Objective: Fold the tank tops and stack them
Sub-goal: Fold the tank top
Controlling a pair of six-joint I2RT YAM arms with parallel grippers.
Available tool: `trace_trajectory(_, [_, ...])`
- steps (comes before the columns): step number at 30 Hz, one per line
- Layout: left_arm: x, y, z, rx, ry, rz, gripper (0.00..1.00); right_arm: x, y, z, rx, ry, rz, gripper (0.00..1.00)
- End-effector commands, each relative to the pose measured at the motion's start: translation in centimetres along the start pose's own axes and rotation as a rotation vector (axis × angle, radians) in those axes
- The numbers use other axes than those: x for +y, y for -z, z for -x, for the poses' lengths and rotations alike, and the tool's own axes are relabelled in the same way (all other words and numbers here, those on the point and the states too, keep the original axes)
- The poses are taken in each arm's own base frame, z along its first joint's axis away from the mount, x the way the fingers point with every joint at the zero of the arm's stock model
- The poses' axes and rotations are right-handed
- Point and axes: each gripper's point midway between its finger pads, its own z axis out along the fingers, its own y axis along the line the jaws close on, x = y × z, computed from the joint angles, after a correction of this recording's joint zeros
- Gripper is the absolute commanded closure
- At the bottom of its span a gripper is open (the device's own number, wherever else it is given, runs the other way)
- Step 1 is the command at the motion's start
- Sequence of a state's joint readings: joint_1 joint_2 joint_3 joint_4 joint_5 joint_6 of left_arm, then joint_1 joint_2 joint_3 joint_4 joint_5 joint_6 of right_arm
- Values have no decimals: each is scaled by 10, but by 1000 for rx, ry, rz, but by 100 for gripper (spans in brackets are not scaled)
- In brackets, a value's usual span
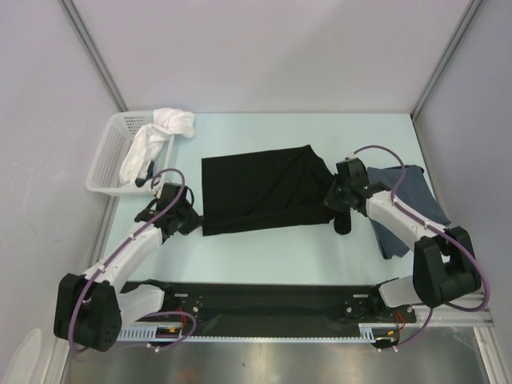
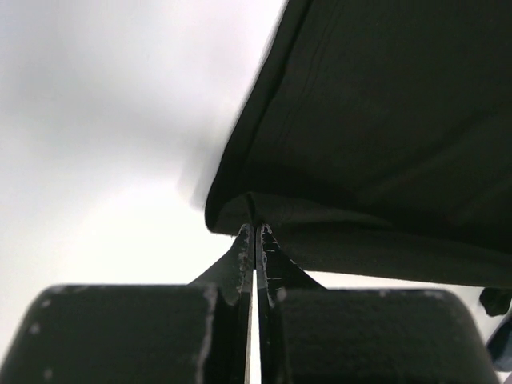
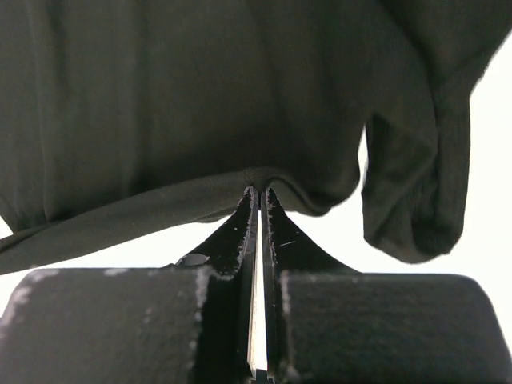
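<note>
Top external: left gripper, right gripper pinch black tank top, maybe hem.

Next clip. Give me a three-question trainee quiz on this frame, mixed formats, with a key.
1. True or false: the left gripper and the right gripper are both shut on edges of the black tank top.
2. Where is the slate-blue tank top? A) on the black one B) on the table, at its right side C) in the left gripper
3. Fill in: the white cloth drapes over the rim of the white ____.
Key: 1 true; 2 B; 3 basket.
</note>
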State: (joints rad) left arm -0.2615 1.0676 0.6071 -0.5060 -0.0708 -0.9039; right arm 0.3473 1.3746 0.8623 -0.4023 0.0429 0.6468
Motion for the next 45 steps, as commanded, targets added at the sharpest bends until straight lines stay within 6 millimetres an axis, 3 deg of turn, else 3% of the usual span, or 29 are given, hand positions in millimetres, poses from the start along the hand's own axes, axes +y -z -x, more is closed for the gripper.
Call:
trace_trajectory(1, [-21, -2, 24, -43, -13, -41, 100, 11, -6, 26, -42, 10, 25, 100])
trace_trajectory(11, [-26, -19, 43, -23, 9, -8, 100, 19, -29, 50, -29, -6, 19, 100])
trace_trajectory(18, [-28, -24, 64, -59, 18, 11, 100, 21, -45, 54, -9, -4, -1, 100])
trace_trajectory(32, [-35, -64, 79, -17, -31, 77, 100, 10, -70, 58, -2, -38, -57, 100])
trace_trajectory(45, [-45, -65, 94, -59, -64, 62, 99, 6, -75, 61, -19, -56, -71, 100])
